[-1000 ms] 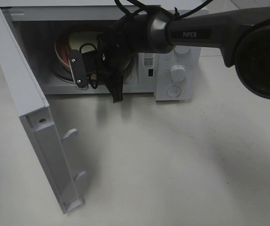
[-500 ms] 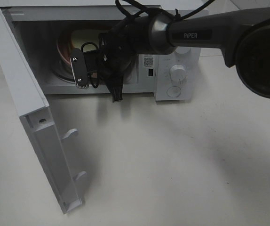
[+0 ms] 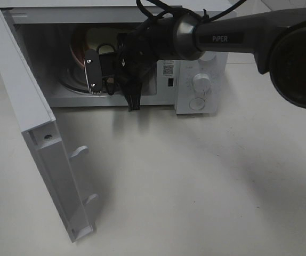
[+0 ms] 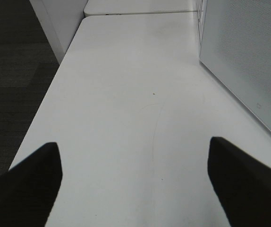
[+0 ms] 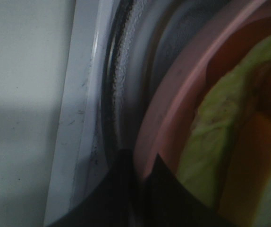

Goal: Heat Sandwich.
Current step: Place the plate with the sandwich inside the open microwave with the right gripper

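Right gripper [image 5: 142, 177] is clamped on the rim of the pink plate [image 5: 173, 104] inside the microwave [image 3: 206, 58]. The sandwich [image 5: 211, 142] lies on the plate just beyond its fingertips. Left gripper [image 4: 133, 184] hangs wide apart over the table [image 4: 126, 94].

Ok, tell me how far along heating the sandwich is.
Done: the microwave door is open, and the pink plate with the sandwich is inside. In hand: the right gripper is shut on the plate's rim. Left: let go, withdraw, close the door, set the dial. The left gripper hangs open over the table.
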`<state>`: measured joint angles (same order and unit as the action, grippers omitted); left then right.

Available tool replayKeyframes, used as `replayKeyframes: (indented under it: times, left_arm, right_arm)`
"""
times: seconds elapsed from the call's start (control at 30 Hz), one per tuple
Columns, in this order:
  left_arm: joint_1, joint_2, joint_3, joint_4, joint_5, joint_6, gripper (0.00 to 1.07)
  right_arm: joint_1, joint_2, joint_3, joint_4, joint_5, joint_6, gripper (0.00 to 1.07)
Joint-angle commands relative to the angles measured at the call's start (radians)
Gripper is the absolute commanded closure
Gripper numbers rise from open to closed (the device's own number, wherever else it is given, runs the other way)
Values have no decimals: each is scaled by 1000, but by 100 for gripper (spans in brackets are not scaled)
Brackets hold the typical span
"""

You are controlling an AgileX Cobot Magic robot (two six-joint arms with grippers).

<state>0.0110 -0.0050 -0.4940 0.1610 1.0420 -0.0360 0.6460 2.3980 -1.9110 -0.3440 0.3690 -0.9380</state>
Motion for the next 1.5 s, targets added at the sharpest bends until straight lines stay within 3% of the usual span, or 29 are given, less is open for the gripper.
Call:
replayKeyframes:
  times: [0.03,0.27,0.4,0.5,0.9,1.2,1.43,1.5]
  left_arm:
    - [0,-21,1,2,-17,-7,29]
    - [0,-21,1,2,-17,-7,29]
    - [0,-21,1,2,-17,-7,29]
    - [0,-21,1,2,-17,-7,29]
    - [0,-21,1,2,-17,-7,29]
    - [0,-21,1,2,-17,-7,29]
    - [0,-21,2,1,-17,-7,29]
    - [0,-21,2,1,-17,-7,29]
  right_arm:
    - [-6,-12,-3,-14,-59,42,107]
    - [-6,-12,-3,-14,-98,102,95]
    - [-6,-12,-3,-14,-97,102,72]
    - [-5,-12,-3,-14,-95,102,67]
    - [-3,-45,19,-4,-64,151,59]
    - [8,-145,171,28,-43,154,54]
    - [28,-214,256,47,-39,170,35]
    - [33,-223,269,47,-37,177,34]
